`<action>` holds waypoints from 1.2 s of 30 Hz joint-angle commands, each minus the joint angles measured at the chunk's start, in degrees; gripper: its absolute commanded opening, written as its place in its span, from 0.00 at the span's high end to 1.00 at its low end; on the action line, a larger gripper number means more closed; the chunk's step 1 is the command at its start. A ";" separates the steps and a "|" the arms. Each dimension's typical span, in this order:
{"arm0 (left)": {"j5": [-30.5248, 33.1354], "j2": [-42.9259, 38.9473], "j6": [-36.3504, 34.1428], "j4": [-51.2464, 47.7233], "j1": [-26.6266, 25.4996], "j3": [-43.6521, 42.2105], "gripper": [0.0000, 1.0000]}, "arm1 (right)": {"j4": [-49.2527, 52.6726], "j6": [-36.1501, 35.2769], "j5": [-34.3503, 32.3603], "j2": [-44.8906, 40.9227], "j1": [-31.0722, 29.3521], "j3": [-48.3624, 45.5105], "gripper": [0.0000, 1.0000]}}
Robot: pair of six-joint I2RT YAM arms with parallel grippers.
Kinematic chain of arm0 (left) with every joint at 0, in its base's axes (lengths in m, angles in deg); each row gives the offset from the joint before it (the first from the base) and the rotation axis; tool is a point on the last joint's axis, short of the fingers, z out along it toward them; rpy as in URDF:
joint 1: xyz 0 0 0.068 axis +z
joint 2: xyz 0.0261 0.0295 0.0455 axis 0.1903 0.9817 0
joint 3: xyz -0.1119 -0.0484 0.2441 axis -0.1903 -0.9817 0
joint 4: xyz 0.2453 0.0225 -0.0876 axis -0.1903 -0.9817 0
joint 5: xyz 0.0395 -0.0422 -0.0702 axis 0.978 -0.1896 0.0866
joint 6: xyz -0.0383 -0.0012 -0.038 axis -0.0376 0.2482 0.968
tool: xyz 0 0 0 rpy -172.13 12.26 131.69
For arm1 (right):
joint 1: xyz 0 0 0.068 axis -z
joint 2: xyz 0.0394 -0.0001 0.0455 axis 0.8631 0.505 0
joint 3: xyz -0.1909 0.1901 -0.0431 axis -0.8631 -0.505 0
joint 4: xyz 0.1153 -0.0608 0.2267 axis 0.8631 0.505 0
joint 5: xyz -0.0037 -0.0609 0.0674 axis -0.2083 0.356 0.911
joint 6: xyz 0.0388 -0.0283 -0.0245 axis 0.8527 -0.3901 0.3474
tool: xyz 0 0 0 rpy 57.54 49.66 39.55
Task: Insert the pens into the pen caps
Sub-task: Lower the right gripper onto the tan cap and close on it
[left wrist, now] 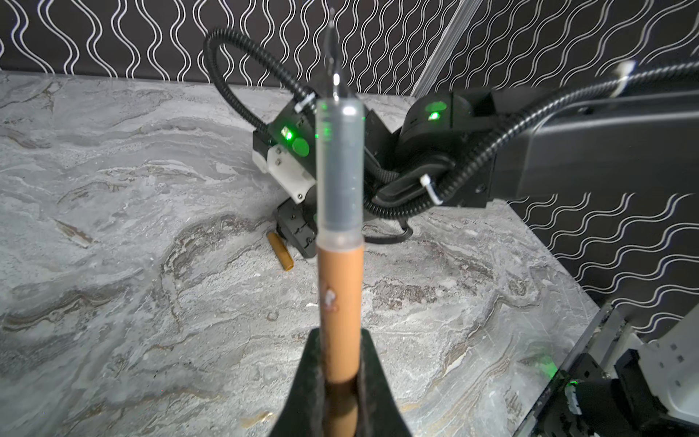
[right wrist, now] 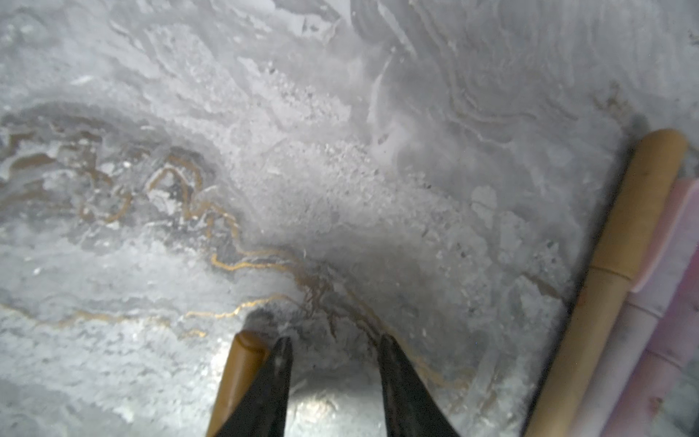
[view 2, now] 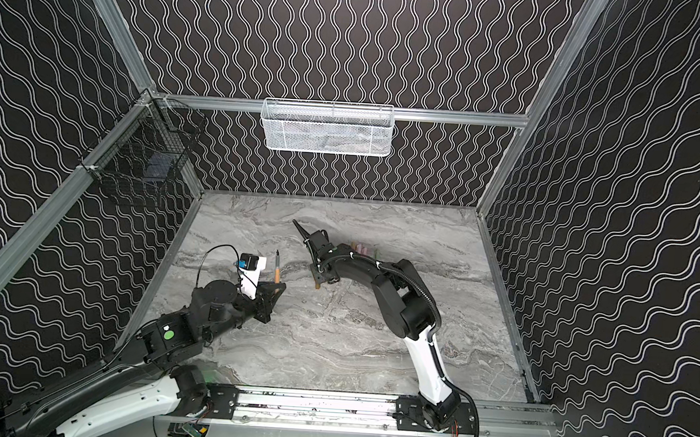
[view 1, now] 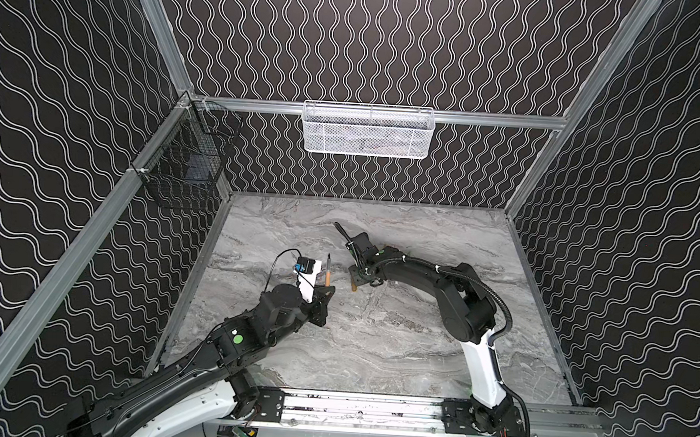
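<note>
So the tan-orange pen is up off the table, left of centre, standing roughly upright with its thin dark tip on top. The left gripper is clamped tight on the lower end of the barrel. From the left wrist camera you can see the pen wedged between the two black fingers, with a clear section under the tip.

The matching tan-orange cap lies flat on the table just right of that, about mid-table. The right gripper is down at the surface right by it, jaws partly apart with only bare table between them. The cap sits outside the jaws, against the outer side of one finger, so nothing is actually grabbed.

Just past the right arm on the far side there's a capped tan-orange pen lying flat, with pink pens snug beside it. In a top view they only peek out over the arm.

The table is a grey marble-look slab with brownish veins. The walls are black with white wavy lines, set in an aluminium frame. A white mesh basket hangs on the far wall, a black wire basket on the left wall. Both arms are mounted on a metal rail along the near edge.
</note>
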 commanded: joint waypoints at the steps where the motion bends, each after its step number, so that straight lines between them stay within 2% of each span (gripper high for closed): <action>1: 0.52 -0.65 -1.35 1.44 0.09 0.10 1.00 | 2.60 1.03 0.95 -3.29 0.19 -2.27 0.60; 4: 0.94 -1.08 -1.27 1.68 0.05 -0.12 1.00 | 1.50 1.98 4.37 -5.99 0.83 -3.65 0.62; 7: 1.23 -1.80 -0.92 1.81 0.10 -0.44 1.00 | -1.70 3.56 11.62 -7.61 1.80 -5.58 0.64; 12: 2.28 -4.87 -0.36 3.31 0.08 -2.73 1.00 | -3.27 6.54 17.72 -5.91 2.22 -5.76 0.66; 18: 1.56 -4.67 -0.38 2.71 0.09 -2.56 1.00 | -5.23 7.93 18.76 -4.13 2.16 -5.59 0.66; 23: 1.50 -4.90 -0.17 2.71 0.09 -2.73 1.00 | -4.35 8.41 15.09 -2.33 2.22 -4.46 0.69; 28: 1.95 -5.21 -0.35 2.58 0.10 -3.09 1.00 | -4.10 7.97 14.65 -1.79 2.24 -4.45 0.69; 36: 0.83 -3.97 -0.55 2.88 0.09 -2.47 1.00 | -3.68 6.22 16.83 -4.98 2.31 -4.85 0.65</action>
